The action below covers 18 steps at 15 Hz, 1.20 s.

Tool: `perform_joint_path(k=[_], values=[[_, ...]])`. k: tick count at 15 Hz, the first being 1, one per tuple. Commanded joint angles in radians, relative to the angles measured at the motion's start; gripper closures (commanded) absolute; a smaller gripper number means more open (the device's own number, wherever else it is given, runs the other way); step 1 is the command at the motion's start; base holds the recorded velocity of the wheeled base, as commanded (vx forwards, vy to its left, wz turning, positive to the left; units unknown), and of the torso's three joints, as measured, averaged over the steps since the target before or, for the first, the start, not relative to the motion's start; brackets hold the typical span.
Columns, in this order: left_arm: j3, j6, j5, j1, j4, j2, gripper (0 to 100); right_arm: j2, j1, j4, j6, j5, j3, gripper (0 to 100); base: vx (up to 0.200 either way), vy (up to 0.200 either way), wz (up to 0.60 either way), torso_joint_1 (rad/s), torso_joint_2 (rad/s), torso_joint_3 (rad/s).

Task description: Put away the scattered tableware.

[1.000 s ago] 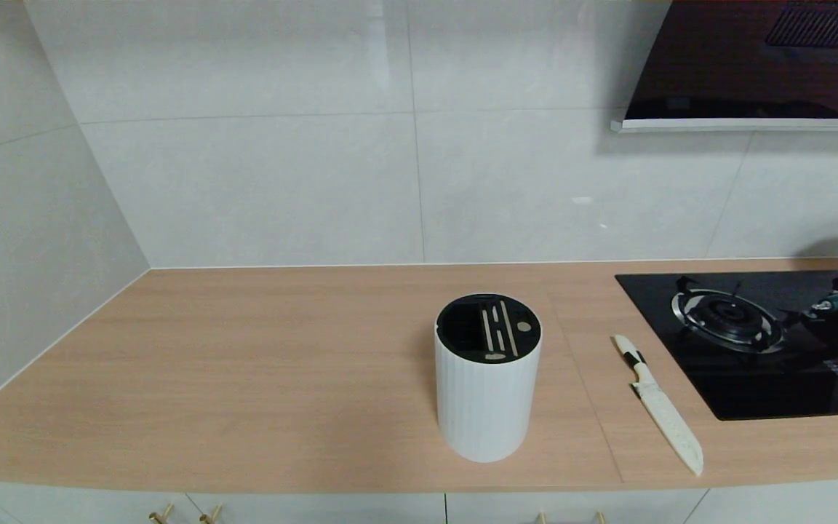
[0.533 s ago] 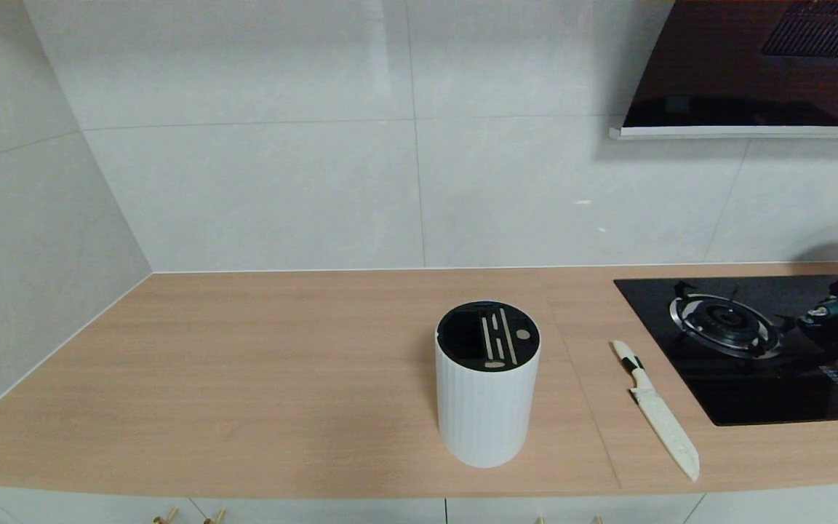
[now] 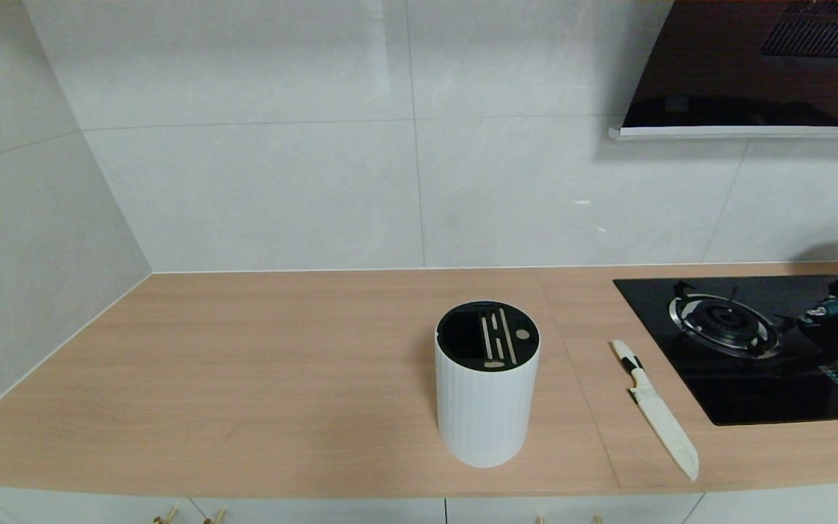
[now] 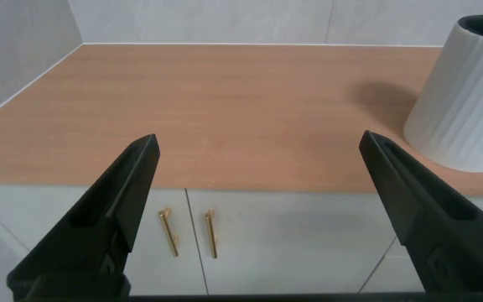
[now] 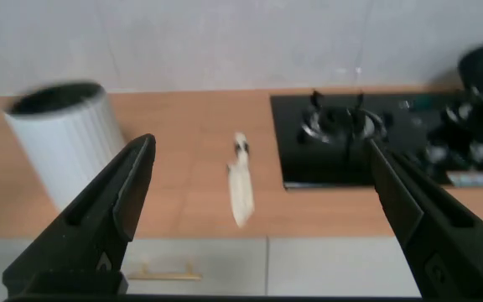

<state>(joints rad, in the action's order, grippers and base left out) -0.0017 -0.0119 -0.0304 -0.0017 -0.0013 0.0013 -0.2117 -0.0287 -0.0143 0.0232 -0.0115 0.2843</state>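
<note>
Knife (image 3: 655,407) lies flat on the counter (image 3: 281,364), to the R of the holder (image 3: 487,393) and apart from it, btw the holder and the cooktop (image 3: 739,393). Handle end points away from the robot. Blade tip sits near the counter's front edge, approx level w/ the holder's base. Holder stands upright, black top w/ a few narrow slots (image 3: 497,335) and 1 wider opening.

L gripper (image 4: 258,147): jaws spread wide, nothing held, low in front of the counter edge, L of the holder. R gripper (image 5: 260,149): also wide open and empty, out in front of the counter, R of the holder, facing the knife.

Risks, as I judge them:
- Knife is thin and flat on the wood, so there's little to pinch. Fingers may skid over it or scrape the counter, esp. on the blade part.
- Tip is close to the front edge, so 1 sideways nudge on approach could send the knife off the counter.
- Grabbing the blade rather than the handle would prob. mean a weak hold, and the blade couldn't go in first.
- Slots are narrow. A tilted or off-line blade would hit the black top. The holder is tall, looks light and is itself near the edge, so it could tip or slide.
- Cooktop is just beyond the knife, on the side away from the holder. A wide R-arm swing might clip it.
</note>
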Motion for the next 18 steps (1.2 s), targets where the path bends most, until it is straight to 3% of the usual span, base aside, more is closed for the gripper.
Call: perform_joint_path(k=[1,7,13,18], values=[[0.0,0.0,0.0,0.0,0.0,0.0,0,-0.514,-0.023,-0.006,-0.003,0.013,0.248,0,0.0,0.0,0.0,0.0,0.0,0.0],[0.002,0.0,0.0,0.0,0.0,0.0,0,-1.144,-0.089,0.045,-0.025,-0.015,0.391,0,0.0,0.0,0.0,0.0,0.0,0.0],[0.0,0.0,0.0,0.0,0.0,0.0,0,-1.56,-0.106,0.307,-0.039,-0.019,0.395,0,0.0,0.0,0.0,0.0,0.0,0.0],[0.0,-0.002,0.0,0.0,0.0,0.0,0,-1.899,-0.099,0.603,-0.051,-0.056,0.395,0,0.0,0.0,0.0,0.0,0.0,0.0]])
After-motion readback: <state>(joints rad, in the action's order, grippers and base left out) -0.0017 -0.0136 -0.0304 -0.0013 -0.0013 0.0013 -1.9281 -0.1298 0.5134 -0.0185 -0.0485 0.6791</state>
